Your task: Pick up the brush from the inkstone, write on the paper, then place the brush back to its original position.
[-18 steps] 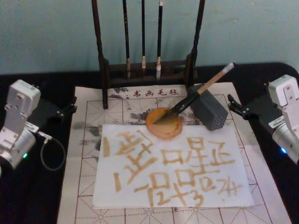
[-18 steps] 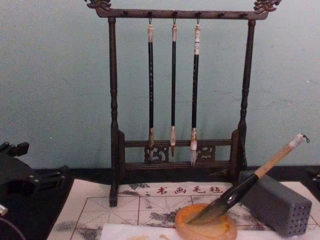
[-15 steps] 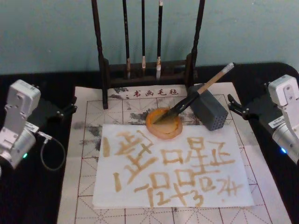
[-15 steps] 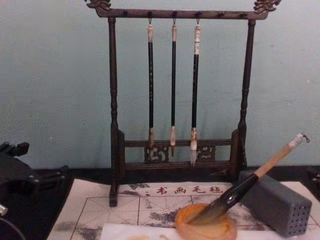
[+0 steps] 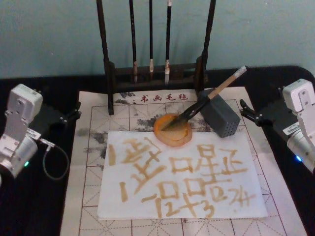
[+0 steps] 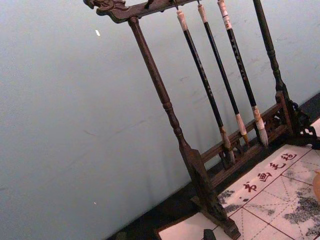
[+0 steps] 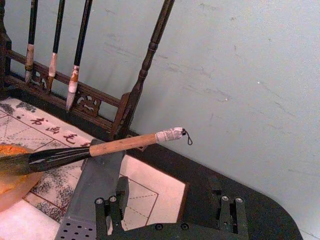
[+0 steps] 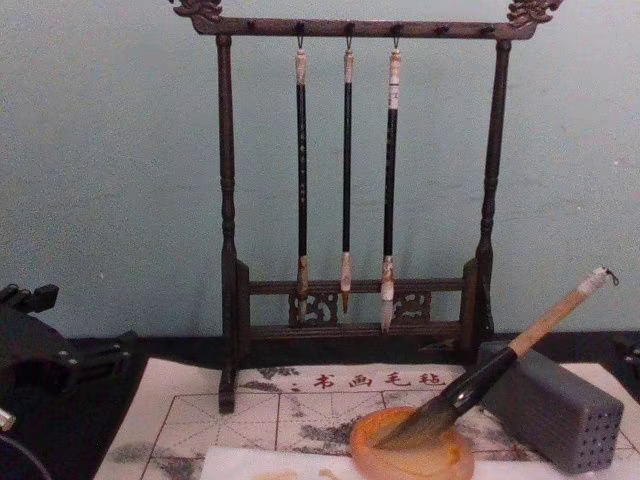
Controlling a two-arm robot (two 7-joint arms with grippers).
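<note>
The brush (image 5: pixel 209 98) lies slanted, its dark tip in the round orange inkstone (image 5: pixel 172 142) and its tan handle propped on a grey block (image 5: pixel 220 117). The chest view shows the brush (image 8: pixel 500 362) rising to the right out of the inkstone (image 8: pixel 412 462). In front of the inkstone lies the white paper (image 5: pixel 110 201), covered in yellowish-brown characters. My left gripper (image 5: pixel 74 111) is parked open at the mat's left edge. At the mat's right edge my right gripper (image 5: pixel 243 111) is open, a little way from the brush's taped end (image 7: pixel 170 135). Nothing is held.
A dark wooden rack (image 5: pixel 155 73) with three thin hanging brushes stands behind the inkstone. The beige grid mat (image 5: pixel 93 162) lies under the paper on a black table. A grey cable loop (image 5: pixel 54 162) hangs beside my left arm.
</note>
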